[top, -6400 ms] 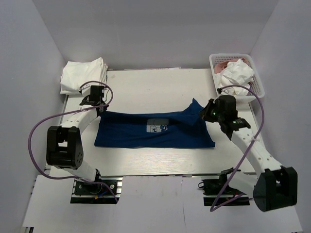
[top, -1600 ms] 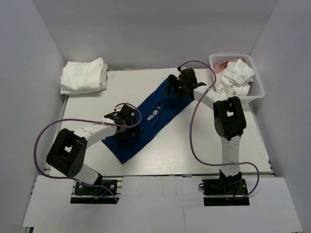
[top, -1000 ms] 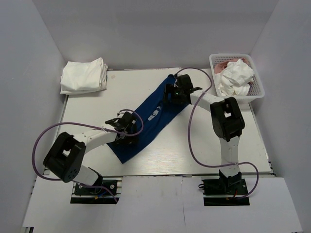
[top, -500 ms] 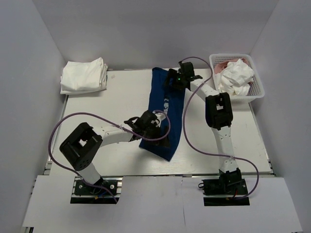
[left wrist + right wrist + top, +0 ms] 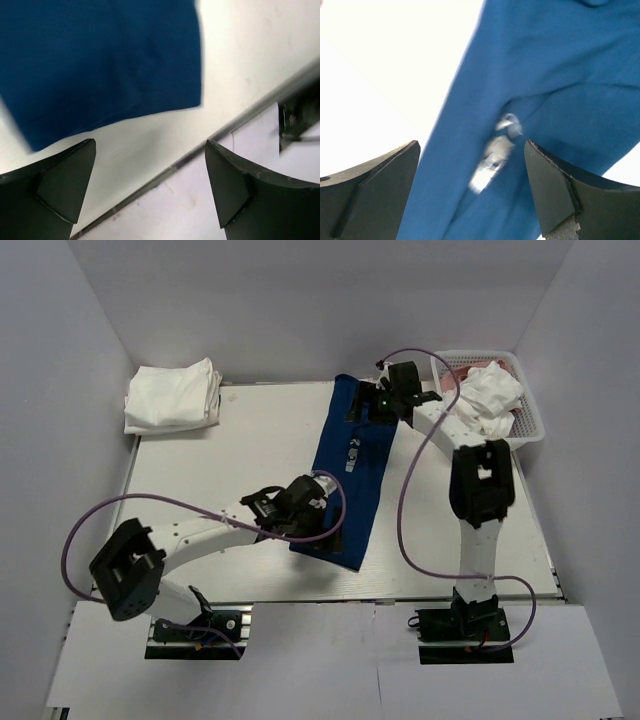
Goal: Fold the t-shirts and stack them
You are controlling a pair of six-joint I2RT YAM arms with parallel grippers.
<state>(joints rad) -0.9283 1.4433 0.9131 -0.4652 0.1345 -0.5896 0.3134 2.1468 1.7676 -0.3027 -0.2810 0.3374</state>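
Navy t-shirt (image 5: pixel 358 490) now lengthwise, no longer diagonal; left tool (image 5: pixel 150 187) and right tool (image 5: pixel 470 187) both spread wide

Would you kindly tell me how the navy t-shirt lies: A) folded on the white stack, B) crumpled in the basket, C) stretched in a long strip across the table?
C: the navy t-shirt runs as a narrow band over the table, apart from the basket and the white stack.
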